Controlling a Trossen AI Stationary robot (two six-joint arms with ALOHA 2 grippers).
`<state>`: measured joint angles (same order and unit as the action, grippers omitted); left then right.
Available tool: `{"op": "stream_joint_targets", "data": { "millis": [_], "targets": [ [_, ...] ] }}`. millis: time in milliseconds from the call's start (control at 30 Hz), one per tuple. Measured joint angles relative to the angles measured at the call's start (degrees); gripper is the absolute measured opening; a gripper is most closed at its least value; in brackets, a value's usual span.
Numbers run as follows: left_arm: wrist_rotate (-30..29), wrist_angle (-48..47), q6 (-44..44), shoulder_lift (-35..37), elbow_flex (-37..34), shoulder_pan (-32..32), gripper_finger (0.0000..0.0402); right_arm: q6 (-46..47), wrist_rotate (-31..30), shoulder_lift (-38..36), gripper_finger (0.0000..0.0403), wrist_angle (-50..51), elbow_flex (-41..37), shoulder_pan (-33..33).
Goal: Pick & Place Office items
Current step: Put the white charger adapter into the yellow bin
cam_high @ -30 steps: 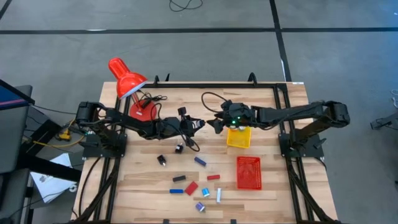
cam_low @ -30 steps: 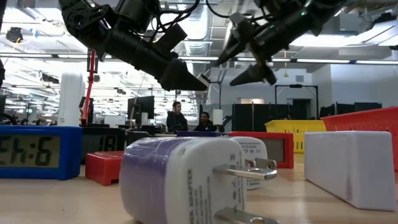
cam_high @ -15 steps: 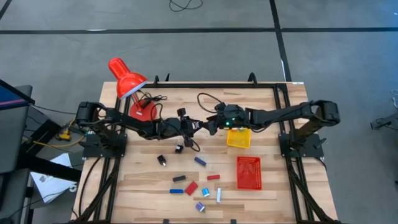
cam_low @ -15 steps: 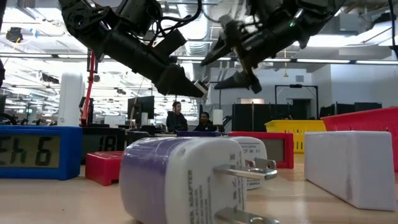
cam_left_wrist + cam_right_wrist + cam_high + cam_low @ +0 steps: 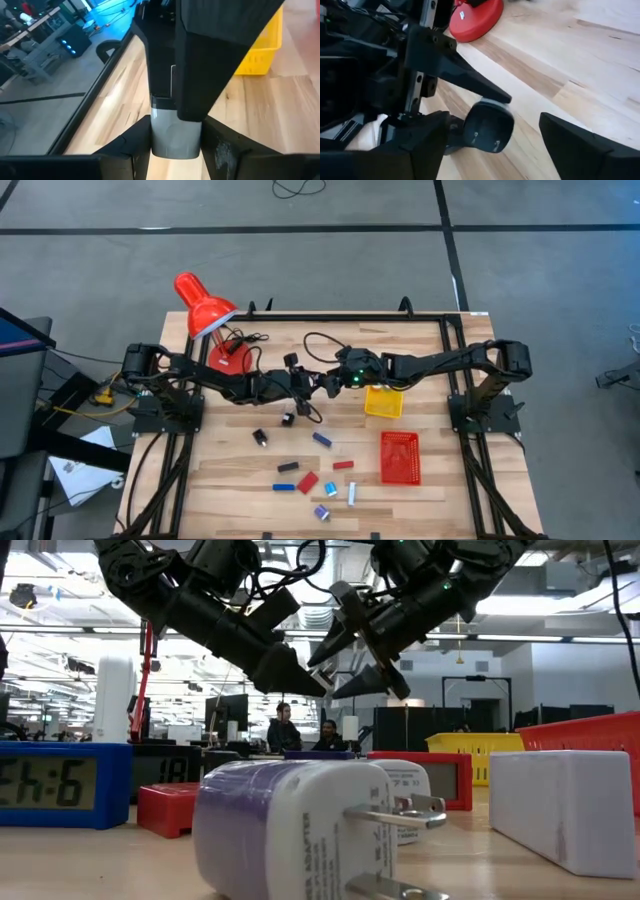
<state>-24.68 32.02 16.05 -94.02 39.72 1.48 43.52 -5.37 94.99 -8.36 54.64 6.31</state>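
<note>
Two grippers meet in the air, just beside the yellow tray (image 5: pixel 384 402).

The left gripper (image 5: pixel 318 379) is squeezed on a small black-and-silver piece (image 5: pixel 174 131). The right gripper (image 5: pixel 358 652) has its fingers spread wide around that piece's end and holds nothing. The other office items (image 5: pixel 310 476) lie on the table (image 5: pixel 420 345), in front of the tray, near the red mesh basket (image 5: pixel 400 457).

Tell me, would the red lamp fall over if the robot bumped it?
The red lamp might tip. Its shade leans out to one side of the round base, so it looks top-heavy. But that base looks wide and flat, so a gentle nudge would probably only slide it.
</note>
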Motion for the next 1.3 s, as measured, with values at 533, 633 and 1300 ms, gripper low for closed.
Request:
{"op": "stream_joint_targets", "data": {
  "millis": [533,633,1300],
  "targets": [
    [-0.4,1.4,0.3,0.0,0.0,0.0,0.0143,0.2,-0.6,0.0,0.0121,-1.3,0.1,0.0],
    [-0.4,1.4,1.1,0.0,0.0,0.0,0.0143,-0.1,-0.6,0.0,0.0122,-1.3,0.1,0.0],
    [0.1,-0.5,-0.1,0.8,-1.0,0.0,0.0256,-5.2,0.9,-3.1,0.0122,9.2,0.0,3.2]
  ]
}}
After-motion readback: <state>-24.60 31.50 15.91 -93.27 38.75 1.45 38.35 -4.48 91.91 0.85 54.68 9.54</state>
